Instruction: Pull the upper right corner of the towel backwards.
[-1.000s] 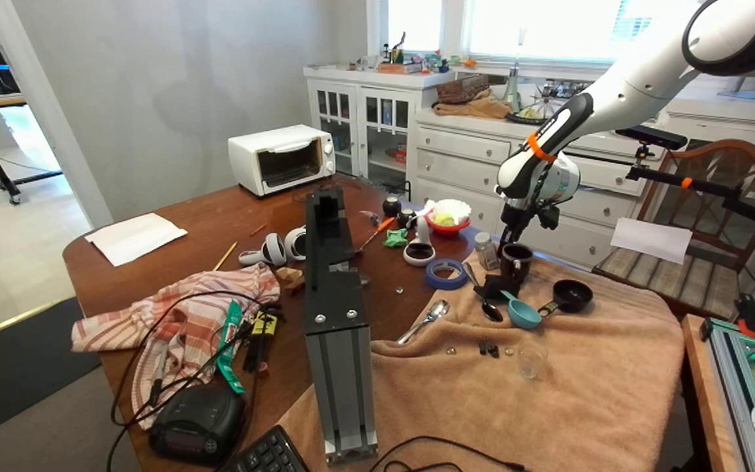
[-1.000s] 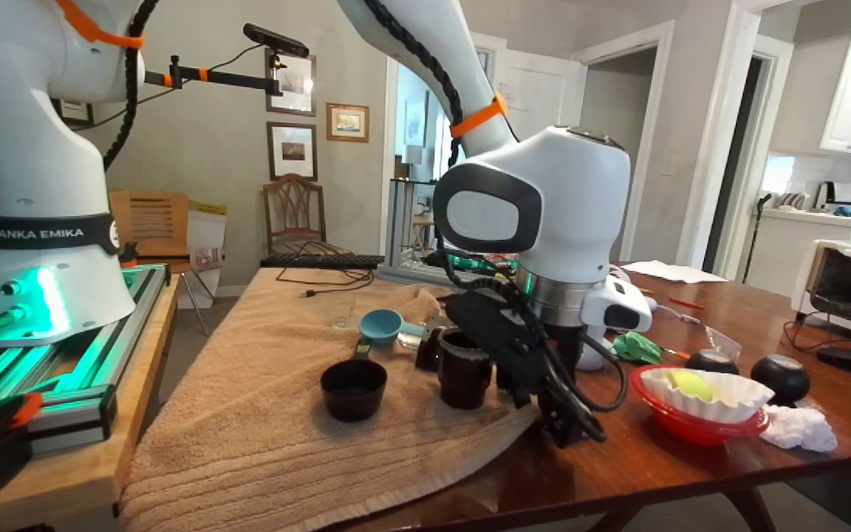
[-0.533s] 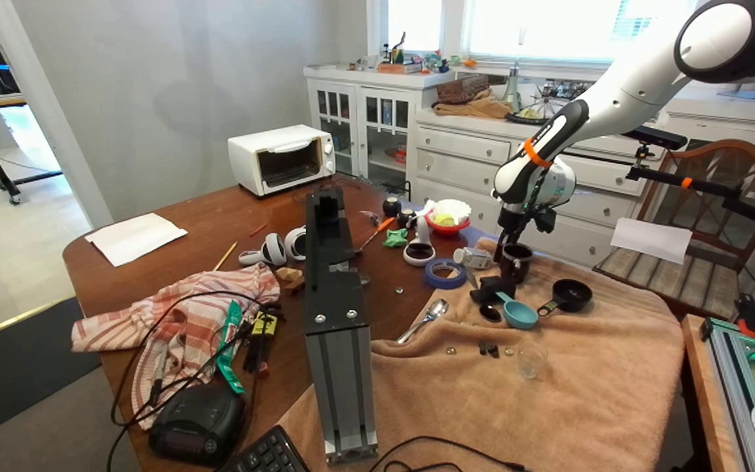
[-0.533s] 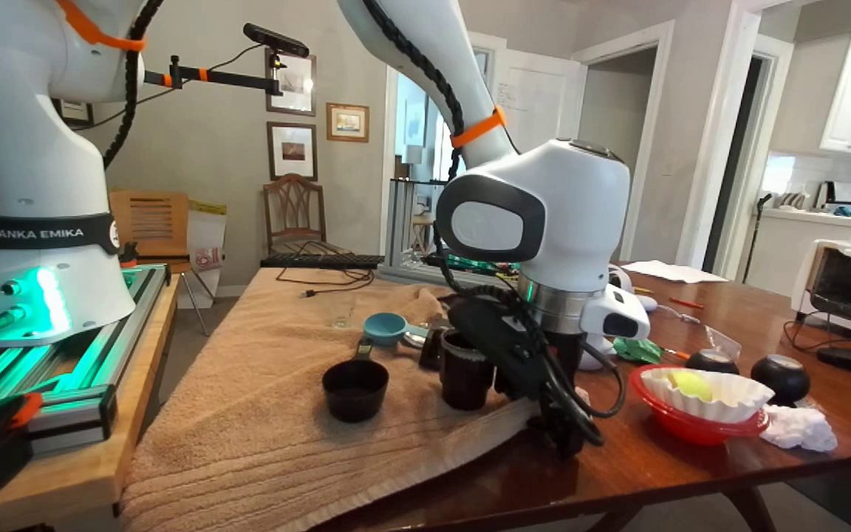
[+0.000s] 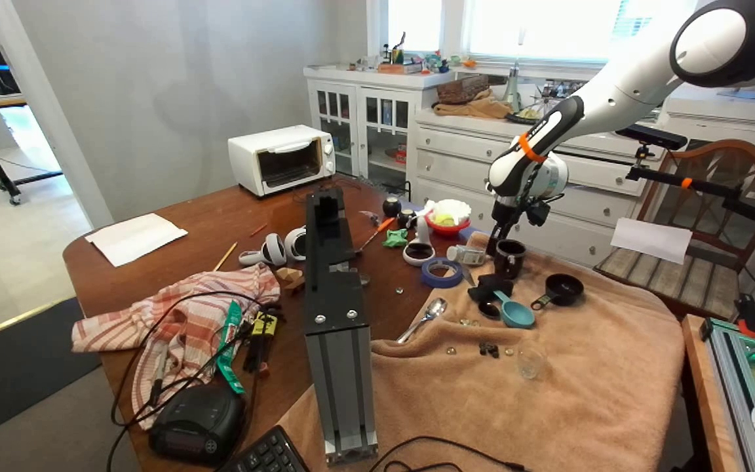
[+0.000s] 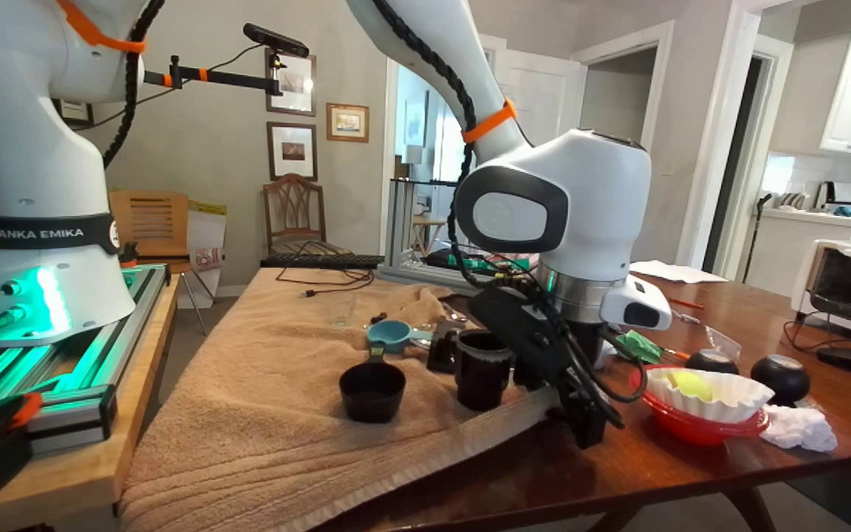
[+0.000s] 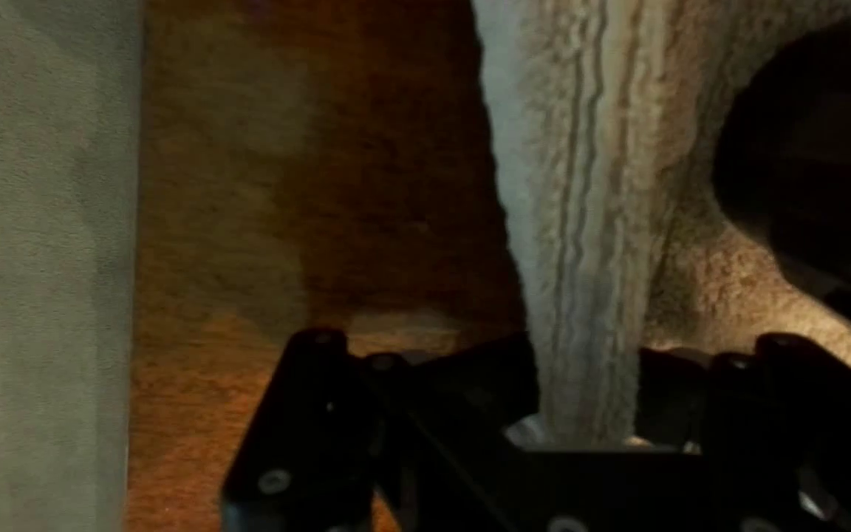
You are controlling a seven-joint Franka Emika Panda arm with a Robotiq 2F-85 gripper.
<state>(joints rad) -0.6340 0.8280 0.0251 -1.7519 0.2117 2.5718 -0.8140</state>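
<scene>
The tan towel [image 5: 600,367] covers the near part of the wooden table and also shows in an exterior view [image 6: 263,414]. My gripper [image 5: 492,248] is low at the towel's far edge, behind the dark mug [image 5: 509,259]; an exterior view shows it beyond the mug at the towel's edge [image 6: 580,425]. In the wrist view my gripper [image 7: 588,391] is shut on a bunched strip of towel [image 7: 580,244], which runs up from between the fingers. The towel's end inside the jaws is hidden.
On the towel are a black measuring cup [image 6: 372,391], a blue scoop [image 5: 517,313], a spoon [image 5: 422,320] and a clear glass [image 5: 531,359]. A clear jar [image 5: 466,255] lies on its side beside blue tape [image 5: 442,272]. A red bowl [image 6: 699,421] stands near my gripper.
My gripper has moved a little with the towel edge. The mug, black cup and scoop have shifted along with the towel. The jar, upright before, has tipped onto its side.
</scene>
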